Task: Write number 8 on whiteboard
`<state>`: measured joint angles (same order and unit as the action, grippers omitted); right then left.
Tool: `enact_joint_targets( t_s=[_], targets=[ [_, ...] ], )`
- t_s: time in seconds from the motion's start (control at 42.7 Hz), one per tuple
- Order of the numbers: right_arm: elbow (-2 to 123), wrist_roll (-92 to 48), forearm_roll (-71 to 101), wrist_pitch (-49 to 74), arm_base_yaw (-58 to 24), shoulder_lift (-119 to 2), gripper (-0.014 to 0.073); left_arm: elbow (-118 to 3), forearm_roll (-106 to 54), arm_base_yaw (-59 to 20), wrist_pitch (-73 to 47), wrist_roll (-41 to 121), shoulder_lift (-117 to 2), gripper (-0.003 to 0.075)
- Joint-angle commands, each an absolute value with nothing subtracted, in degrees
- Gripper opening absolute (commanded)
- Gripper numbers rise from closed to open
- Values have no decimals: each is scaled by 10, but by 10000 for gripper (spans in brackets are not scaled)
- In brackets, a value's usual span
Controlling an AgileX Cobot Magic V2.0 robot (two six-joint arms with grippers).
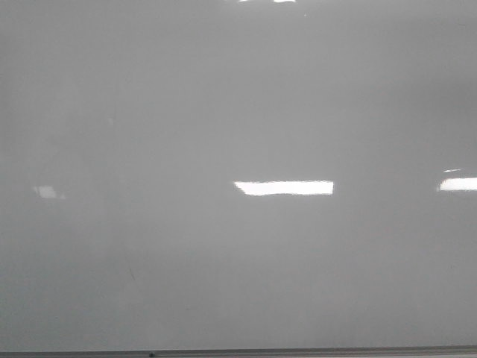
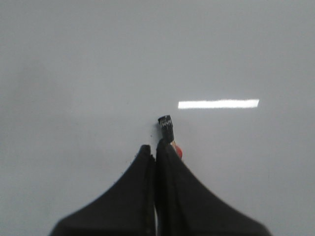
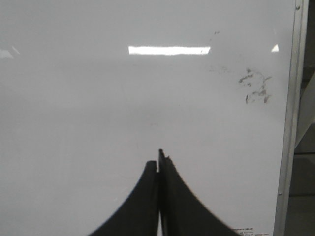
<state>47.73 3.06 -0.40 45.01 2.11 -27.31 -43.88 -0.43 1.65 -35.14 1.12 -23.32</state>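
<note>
A: Nearest in the left wrist view, what do the fingers show?

B: The left gripper (image 2: 156,147) is clenched on a marker (image 2: 166,129); its dark tip pokes out past the fingertips, with a bit of red body beside them. The tip is at or just off the whiteboard (image 2: 74,73); I cannot tell if it touches. A tiny dark speck sits just beside the tip.

A: And the right arm?

B: The right gripper (image 3: 158,164) has its fingers pressed together, nothing visible between them.

A: Edges?

B: In the right wrist view a thin metal edge strip (image 3: 290,123) runs along one side of the board, well apart from the fingers. Grey smudges (image 3: 256,86) lie near that strip, farther out. In the front view another strip (image 1: 298,352) lies along the bottom.

A: Room to move?

B: Bare glossy board spreads around both pairs of fingers, broken only by bright light reflections (image 1: 284,188).

A: The number 8?

B: I see no drawn figure on the board in any view.
</note>
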Motion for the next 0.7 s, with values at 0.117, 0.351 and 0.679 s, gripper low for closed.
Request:
enact_joint_targets(
  t_s=[0.117,0.351,0.679],
  targets=[
    [481,12,-12,412,24,-311,-69,-434,-12,12,-308,7,-265,-21],
    [481,-70,50,421,-4,-336,15,-420,-12,12,-300,7,-283,-20],
    [481,-73,55,426,-22,-366,601,-424,-12,9,-300,7,-348,417]
  ],
)
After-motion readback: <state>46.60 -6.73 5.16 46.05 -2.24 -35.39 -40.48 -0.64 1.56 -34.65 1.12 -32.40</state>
